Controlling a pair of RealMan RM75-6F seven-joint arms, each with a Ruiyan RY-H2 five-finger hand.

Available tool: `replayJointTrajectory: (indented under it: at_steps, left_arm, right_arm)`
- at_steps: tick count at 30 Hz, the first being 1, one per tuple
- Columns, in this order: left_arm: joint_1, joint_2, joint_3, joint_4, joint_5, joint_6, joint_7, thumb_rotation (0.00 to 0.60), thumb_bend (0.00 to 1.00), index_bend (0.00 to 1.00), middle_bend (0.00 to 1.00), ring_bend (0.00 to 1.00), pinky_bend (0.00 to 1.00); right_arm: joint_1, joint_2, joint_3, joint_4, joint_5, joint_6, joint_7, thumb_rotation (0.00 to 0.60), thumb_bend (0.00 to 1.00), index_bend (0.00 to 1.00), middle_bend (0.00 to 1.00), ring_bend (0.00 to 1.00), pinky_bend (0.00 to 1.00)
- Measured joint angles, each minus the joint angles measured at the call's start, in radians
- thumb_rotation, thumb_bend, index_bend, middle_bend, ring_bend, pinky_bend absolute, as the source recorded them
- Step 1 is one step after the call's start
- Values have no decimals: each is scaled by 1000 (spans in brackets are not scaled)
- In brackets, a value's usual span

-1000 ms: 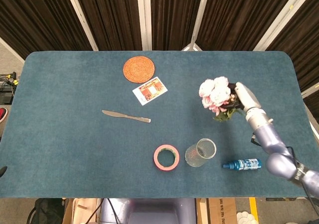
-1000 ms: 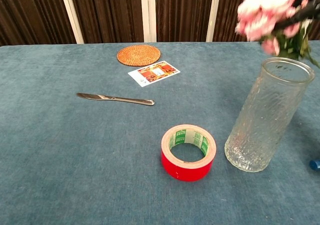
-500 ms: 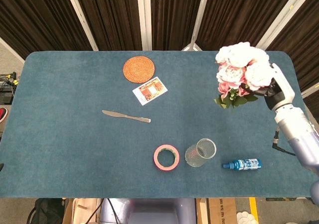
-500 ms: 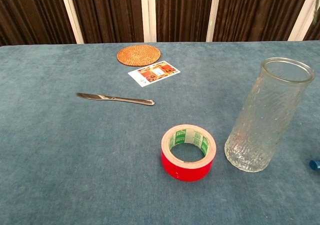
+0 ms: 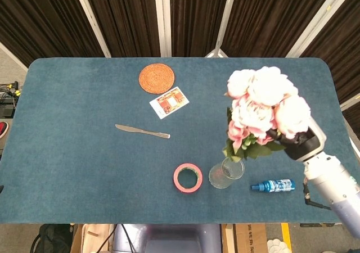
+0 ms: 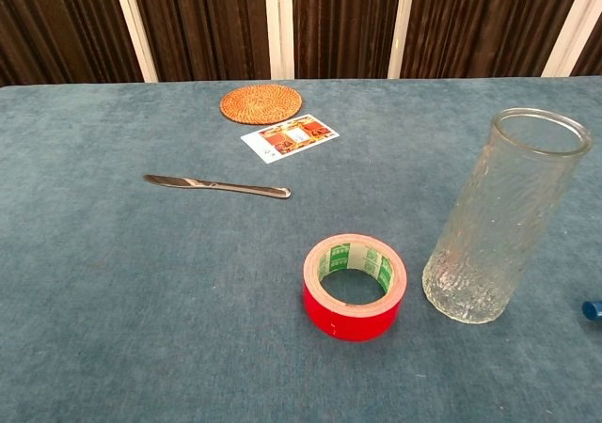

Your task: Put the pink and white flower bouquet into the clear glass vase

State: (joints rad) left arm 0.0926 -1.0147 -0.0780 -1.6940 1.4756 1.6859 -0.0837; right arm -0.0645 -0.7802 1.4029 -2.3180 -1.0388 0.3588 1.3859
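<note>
My right hand (image 5: 301,143) grips the pink and white flower bouquet (image 5: 263,107) by its stems, high above the table at the right in the head view. Its blooms look large and close to the camera, and its green leaves hang over the clear glass vase (image 5: 226,172). The vase stands upright and empty near the front edge. In the chest view the vase (image 6: 499,218) is at the right, and only a green leaf tip shows at the top edge. Only the dark tip of the left hand shows, at the left edge of the head view.
A red tape roll (image 5: 187,177) lies just left of the vase, a blue bottle (image 5: 274,185) lies on its side to the right. Farther back are a table knife (image 5: 142,131), a printed card (image 5: 169,102) and a round woven coaster (image 5: 156,78).
The right hand has lifted the bouquet up out of the chest view, then carried it forward and left until it hangs above the vase. The vase and other objects have stayed put.
</note>
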Motion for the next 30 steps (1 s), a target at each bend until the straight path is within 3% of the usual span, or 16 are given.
replayJointTrajectory:
  at_steps: [4, 16, 30]
  left_arm:
    - [3, 4, -5, 8, -7, 3, -20, 600, 217, 93, 0, 0, 49]
    - [0, -1, -5, 6, -5, 3, 5, 600, 217, 93, 0, 0, 49]
    - [-5, -20, -4, -9, -5, 1, 72, 600, 217, 93, 0, 0, 49]
  right_arm:
    - [-2, -20, -30, -13, -32, 1, -11, 600, 392, 607, 454, 454, 97]
    - [26, -83, -192, 41, -174, 56, -57, 600, 393, 609, 454, 454, 97]
    - [78, -122, -366, 166, -326, 90, 68, 600, 393, 609, 455, 454, 117]
